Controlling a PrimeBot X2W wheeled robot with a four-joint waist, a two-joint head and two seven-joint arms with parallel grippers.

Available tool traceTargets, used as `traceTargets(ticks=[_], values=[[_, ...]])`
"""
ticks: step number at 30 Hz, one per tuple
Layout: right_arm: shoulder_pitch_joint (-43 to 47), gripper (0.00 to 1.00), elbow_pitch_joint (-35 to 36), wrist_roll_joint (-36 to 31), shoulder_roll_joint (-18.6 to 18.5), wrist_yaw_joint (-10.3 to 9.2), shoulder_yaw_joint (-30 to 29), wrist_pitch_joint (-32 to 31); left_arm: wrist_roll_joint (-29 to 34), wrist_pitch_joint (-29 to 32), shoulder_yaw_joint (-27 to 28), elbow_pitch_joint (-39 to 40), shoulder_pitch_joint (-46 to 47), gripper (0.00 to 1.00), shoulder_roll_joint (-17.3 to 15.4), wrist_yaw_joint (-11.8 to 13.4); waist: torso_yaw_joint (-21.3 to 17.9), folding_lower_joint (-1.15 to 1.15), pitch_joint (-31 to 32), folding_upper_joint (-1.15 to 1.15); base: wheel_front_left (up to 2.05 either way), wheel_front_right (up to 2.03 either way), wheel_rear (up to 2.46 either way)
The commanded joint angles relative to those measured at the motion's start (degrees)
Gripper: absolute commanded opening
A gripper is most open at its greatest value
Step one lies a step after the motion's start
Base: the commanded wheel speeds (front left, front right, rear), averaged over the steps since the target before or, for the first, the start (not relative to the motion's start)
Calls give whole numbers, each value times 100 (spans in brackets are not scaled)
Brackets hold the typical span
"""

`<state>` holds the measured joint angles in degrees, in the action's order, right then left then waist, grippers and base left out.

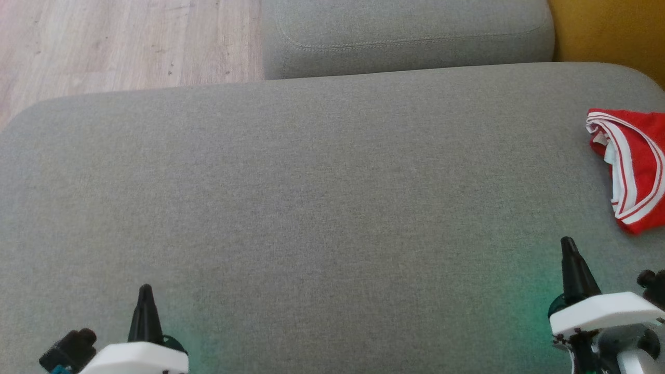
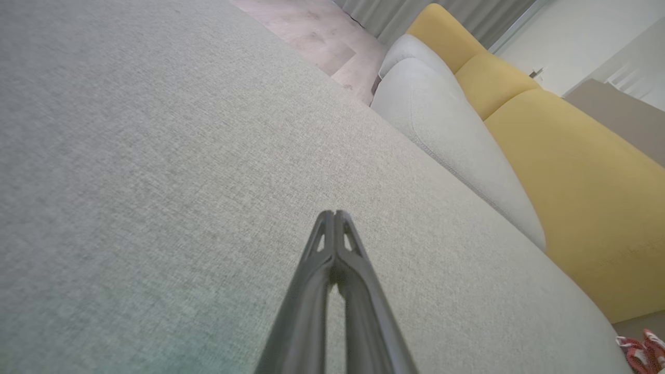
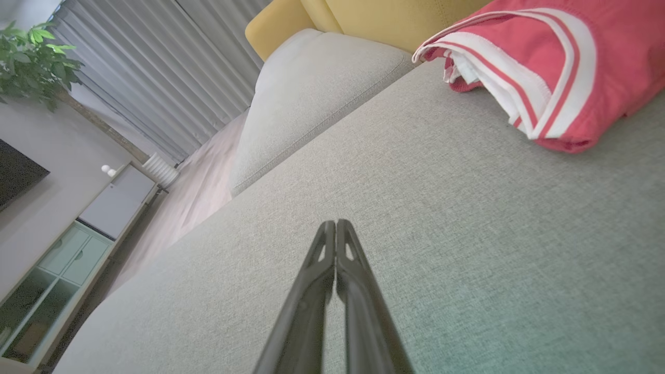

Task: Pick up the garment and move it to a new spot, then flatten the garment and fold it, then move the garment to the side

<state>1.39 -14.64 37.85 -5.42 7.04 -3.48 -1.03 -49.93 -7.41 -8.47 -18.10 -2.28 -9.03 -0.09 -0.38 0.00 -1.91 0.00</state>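
Note:
A red garment with white stripes point(image 1: 636, 169) lies folded at the far right edge of the grey sofa seat point(image 1: 311, 208). It also fills the upper right of the right wrist view as the garment point(image 3: 550, 67), and a sliver of the garment point(image 2: 641, 350) peeks in at the left wrist view's lower right corner. My right gripper point(image 1: 567, 244) hovers just below and left of it, shut and empty, its tips point(image 3: 336, 224) pressed together. My left gripper point(image 1: 145, 289) rests low at the lower left, far from the cloth, also shut with nothing held point(image 2: 335, 214).
A second grey cushion point(image 1: 405, 36) lies behind the seat, with a yellow backrest point(image 1: 613, 31) at the top right. Wooden floor point(image 1: 119, 41) shows at the top left. A plant point(image 3: 31, 57), curtains and a cabinet point(image 3: 57, 259) stand beyond.

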Motion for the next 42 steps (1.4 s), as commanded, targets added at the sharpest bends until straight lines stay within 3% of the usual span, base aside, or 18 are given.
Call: traceTargets(ticks=[1,42], values=[[-311,0,172,204,-5,16,-4,-28,-149,46,200,199,319,0,-19,-57,1,0,4,0,0,0,0],[-536,0,116,2830,125,31,-157,-290,-2195,724,856,302,585,0,299,-400,20,0,89,0,0,0,0]])
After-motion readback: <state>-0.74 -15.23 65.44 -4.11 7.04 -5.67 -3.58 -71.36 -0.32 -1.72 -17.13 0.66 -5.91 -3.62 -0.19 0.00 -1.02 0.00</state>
